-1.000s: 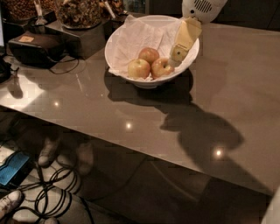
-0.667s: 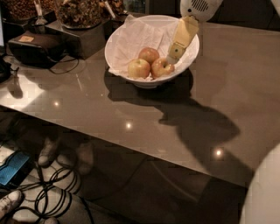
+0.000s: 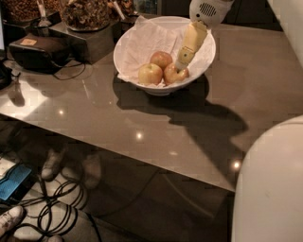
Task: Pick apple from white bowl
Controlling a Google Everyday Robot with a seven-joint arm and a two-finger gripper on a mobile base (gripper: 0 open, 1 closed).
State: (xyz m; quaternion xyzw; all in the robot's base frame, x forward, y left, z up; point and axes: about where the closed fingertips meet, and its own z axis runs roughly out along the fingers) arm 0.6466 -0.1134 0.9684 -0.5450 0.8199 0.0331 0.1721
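Gripper (image 3: pixel 180 65) is down inside the white bowl (image 3: pixel 156 88), coming in from upper right over the far rim. Its yellow tip sits right on top of the apple (image 3: pixel 176 75). It looks like contact, but I can't tell how far open it is or whether it has hold of anything. The white arm head (image 3: pixel 206 9) above it has a small dark grille.

The apple is orange-red w/ yellow patches. It lies in the bowl's bottom as the rightmost of 3 fruits, on the crumpled white paper lining (image 3: pixel 142 40). Just left of it, touching or nearly so, is a paler yellow-green apple (image 3: pixel 150 74). A redder apple (image 3: pixel 161 59) sits behind and between the 2.

The bowl stands on a glossy grey-brown table (image 3: pixel 142 123), toward the far edge, and bowl and arm cast a dark shadow (image 3: pixel 208 118) to the right.

Writing: none legible. A black case (image 3: pixel 38 49) at far left carries a small tan label (image 3: pixel 28 41), text unreadable.

Other containers: a clear jar (image 3: pixel 85 12) of brown nut-like mix sits on a dark box (image 3: pixel 87 40) left of the bowl. More brown mix shows at top left w/ a scoop handle (image 3: pixel 42 12).

Bottom right, a white robot body (image 3: pixel 270 184) fills the corner. On the floor under the table are black cables (image 3: pixel 57 210), a blue item (image 3: pixel 12 182) and a white shoe (image 3: pixel 9 220).
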